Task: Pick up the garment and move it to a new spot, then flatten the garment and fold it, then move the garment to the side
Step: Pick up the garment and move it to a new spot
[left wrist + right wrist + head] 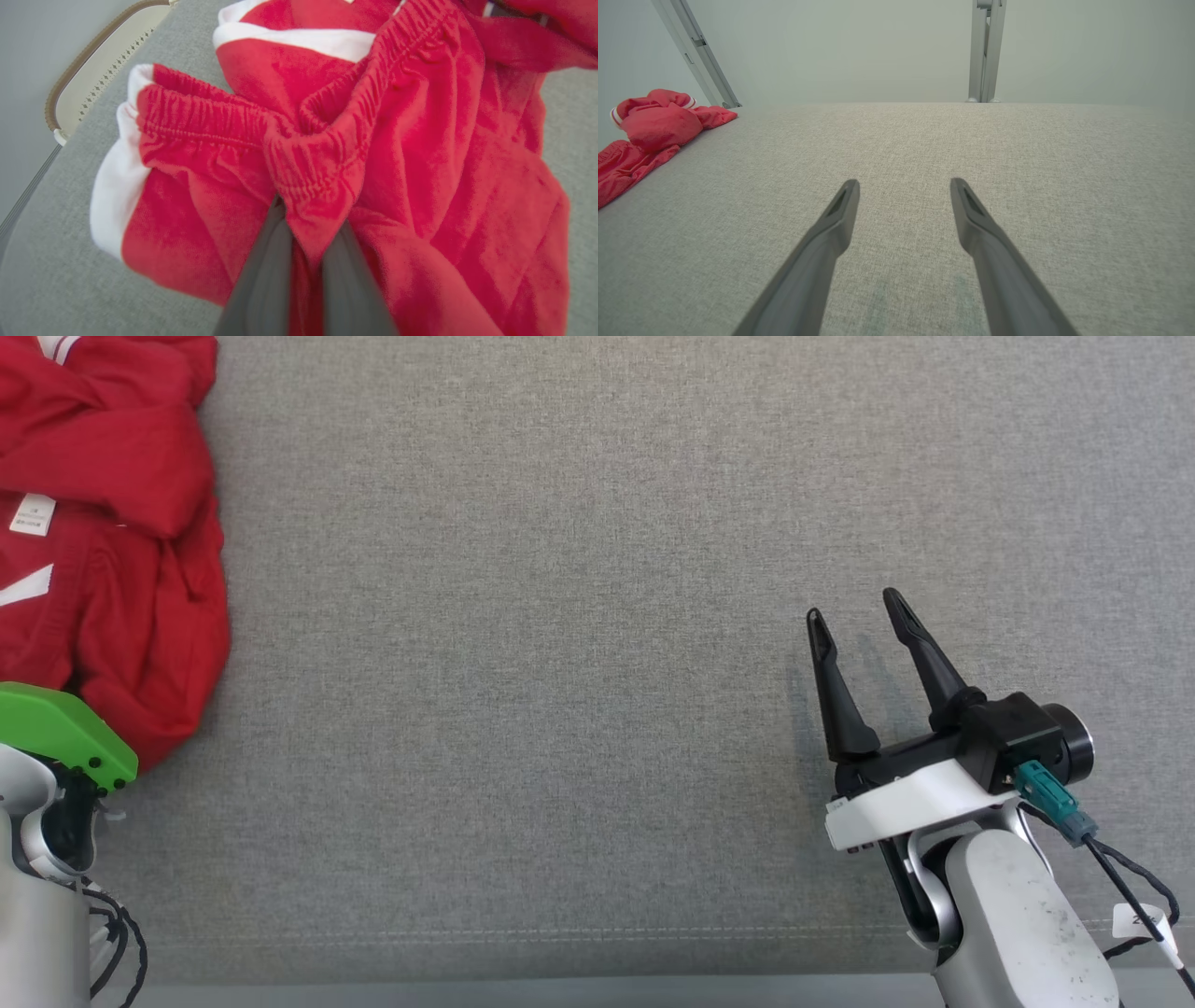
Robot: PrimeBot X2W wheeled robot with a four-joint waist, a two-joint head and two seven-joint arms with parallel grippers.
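Observation:
The garment [103,541] is a crumpled red piece with white stripes, lying at the far left of the grey table. In the left wrist view my left gripper [306,224] is shut on a fold of the garment [327,154] at its elastic waistband, the red cloth pinched between the two dark fingers. In the head view the left arm shows as a green cover [61,728] at the garment's near edge, its fingers hidden. My right gripper [859,616] stands open over bare table at the right, far from the garment [649,126], nothing between its fingers [840,210].
The grey cloth-covered table [579,616] stretches wide between the garment and my right gripper. Its near edge runs along the bottom of the head view. A rounded table corner with a pale mesh object [93,79] lies beyond the garment. Metal posts [985,51] stand behind the far edge.

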